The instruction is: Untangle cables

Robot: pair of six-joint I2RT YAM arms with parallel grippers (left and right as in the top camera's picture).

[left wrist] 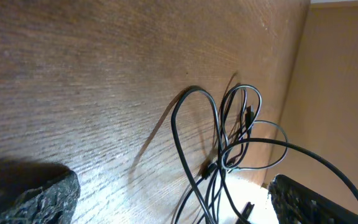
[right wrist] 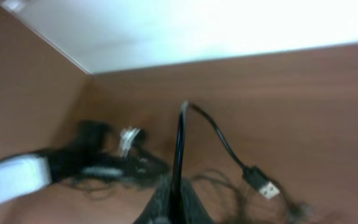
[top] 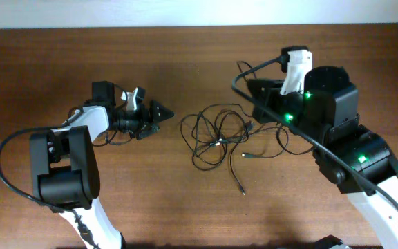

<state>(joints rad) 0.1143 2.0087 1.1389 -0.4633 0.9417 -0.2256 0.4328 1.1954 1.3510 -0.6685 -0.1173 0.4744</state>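
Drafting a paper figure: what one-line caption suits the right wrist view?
Right gripper shut on a black cable, its USB plug off to the right, left arm blurred beyond.

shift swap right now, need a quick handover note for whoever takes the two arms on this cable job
Left gripper: open, empty, facing the pile without touching it.
Right gripper: shut on one cable strand; its plug is free nearby.
Cables: tangled loops in the middle of the table, between the arms.
Done: one strand gripped.
Left: nearly everything, the loops are not yet pulled apart.
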